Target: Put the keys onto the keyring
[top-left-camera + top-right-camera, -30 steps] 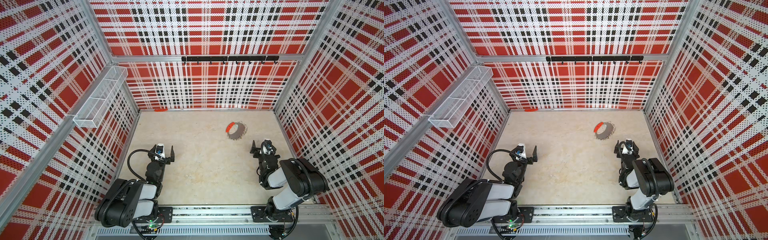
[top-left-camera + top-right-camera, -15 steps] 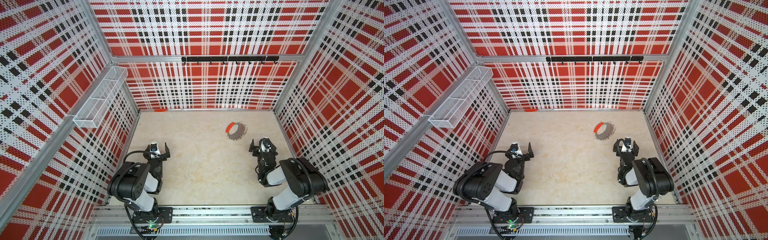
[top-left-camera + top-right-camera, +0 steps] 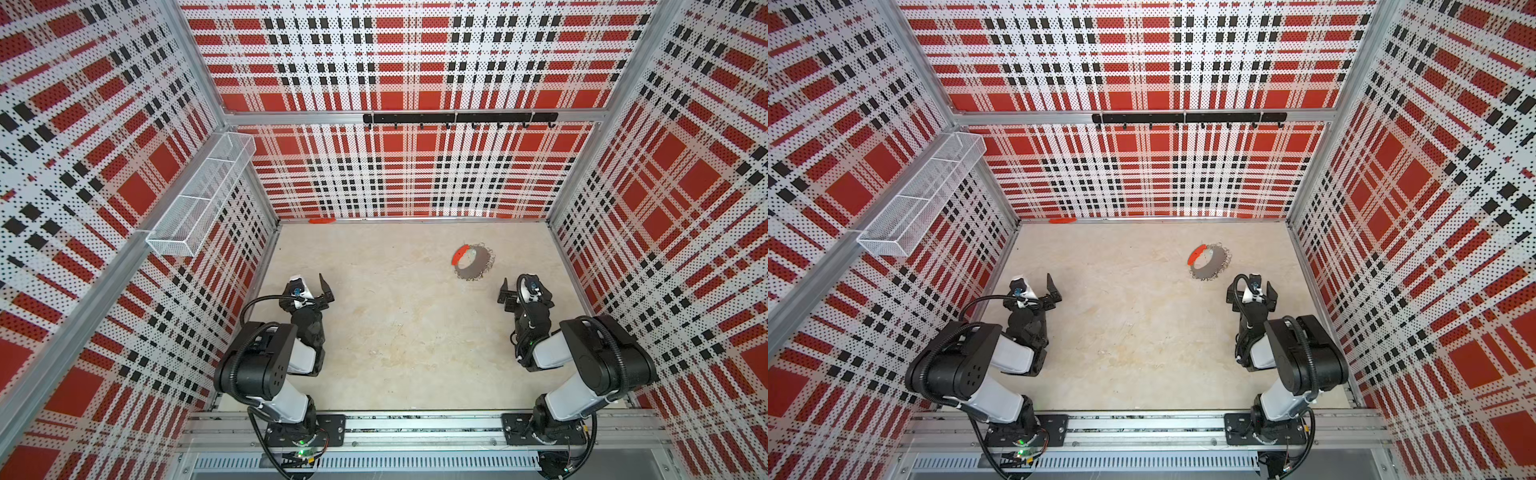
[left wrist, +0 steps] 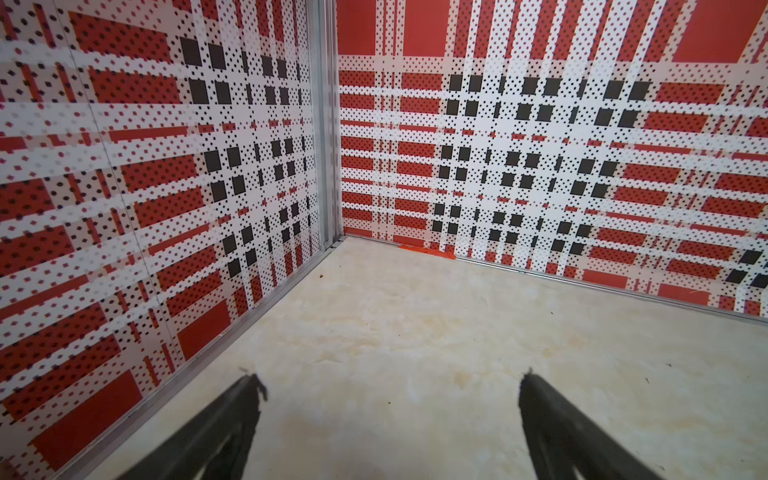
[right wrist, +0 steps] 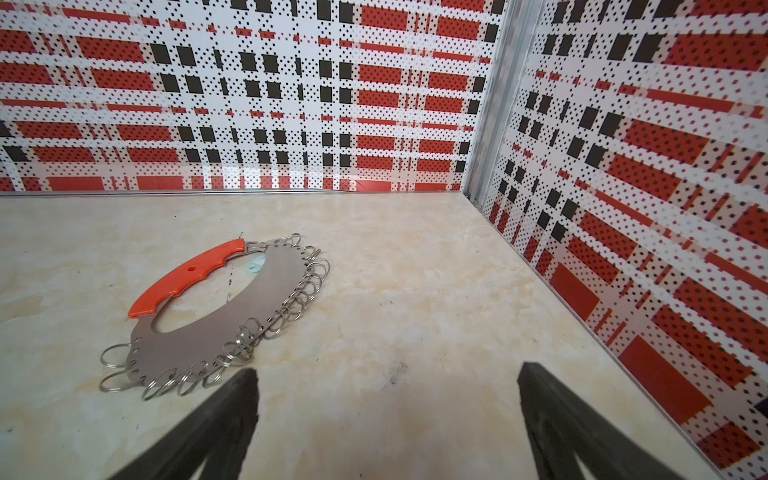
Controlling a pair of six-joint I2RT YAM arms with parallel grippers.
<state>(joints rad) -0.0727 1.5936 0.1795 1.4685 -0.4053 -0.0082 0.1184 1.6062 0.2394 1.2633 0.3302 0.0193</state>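
Keyring (image 3: 473,262) position: flat on the beige table (image 3: 395,332), right of centre and slightly below mid-frame in both top views, with the red segment (image 5: 187,276) on its upper-left arc. Keys (image 5: 254,266): only the pale teal tag shows, at the hoop's inner edge beside the end of the red segment; attachment cannot be determined. Both of the 2 grippers are empty. Left gripper (image 4: 390,380): jaws spread wide, left of centre. Right gripper (image 5: 387,370): jaws spread wide, just below the keyring, apart from it.
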